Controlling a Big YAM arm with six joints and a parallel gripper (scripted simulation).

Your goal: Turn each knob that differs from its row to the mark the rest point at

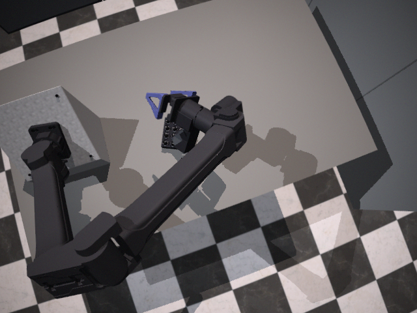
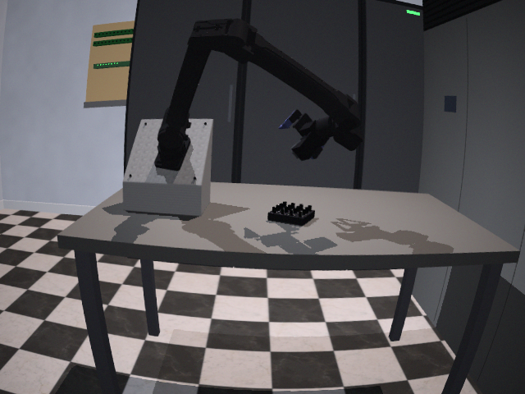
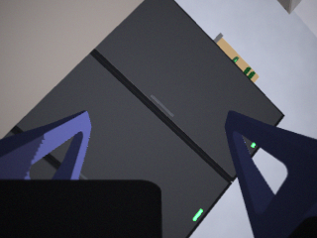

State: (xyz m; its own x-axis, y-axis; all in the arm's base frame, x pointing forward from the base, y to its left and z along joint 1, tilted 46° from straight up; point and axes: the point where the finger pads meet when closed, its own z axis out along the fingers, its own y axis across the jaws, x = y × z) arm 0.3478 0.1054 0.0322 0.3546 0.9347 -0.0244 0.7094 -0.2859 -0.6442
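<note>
The knob box (image 1: 169,134) (image 2: 288,213) is a small black box with rows of knobs, standing on the grey table (image 1: 269,84) (image 2: 381,212) near its middle. In the overhead view my wrist hides part of it, and the knob lines are too small to read. My gripper (image 1: 161,95) (image 2: 292,120) (image 3: 158,118) has blue triangular fingers that are spread wide, with nothing between them. It hangs high above the box and is tilted upward. The wrist view shows mostly the dark cabinets, not the box.
The grey sloped arm mount (image 1: 27,107) (image 2: 169,190) stands at the table's left end. Dark cabinets (image 2: 296,63) rise behind the table, and a tan board (image 2: 110,63) hangs on the wall at the left. The floor is checkered.
</note>
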